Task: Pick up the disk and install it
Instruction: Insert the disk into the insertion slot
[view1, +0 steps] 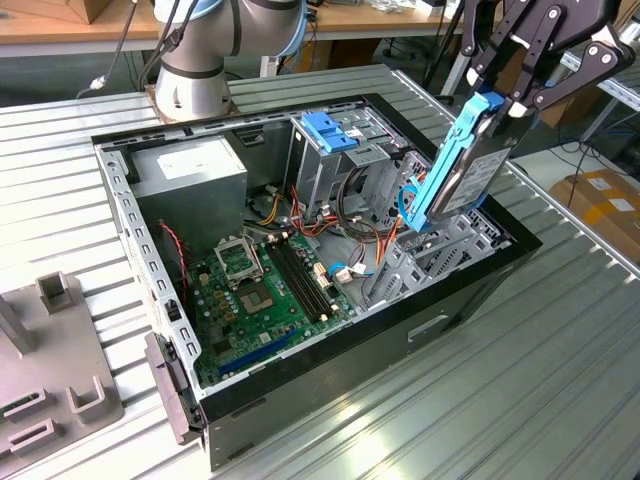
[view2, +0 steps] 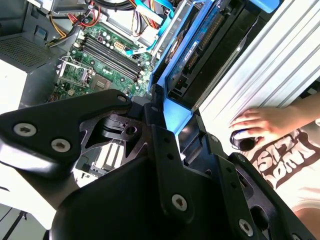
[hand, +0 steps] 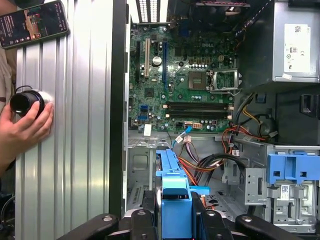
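The pincer (view1: 503, 98) is pinching the disk (view1: 458, 170) at its upper end, one finger on each side. In the exterior view the disk hangs on edge, tilted, with its light-blue rails facing the exterior view's left. Its lower end sits directly over the metal drive cage (view1: 440, 255) at the exterior view's right end of the open computer case (view1: 330, 400). Whether the disk touches the cage cannot be told. The case lies on the ribbed metal counter (view1: 560, 380). Inside it are the green circuit board (view1: 265, 290), the grey power box (view1: 190, 175) and a blue bracket (view1: 330, 130) on top of a second cage. In the first wrist view a person's hand (hand: 22, 125) rests on a black knob (hand: 24, 102) on the counter beside the case, with a phone (hand: 35, 22) nearby.
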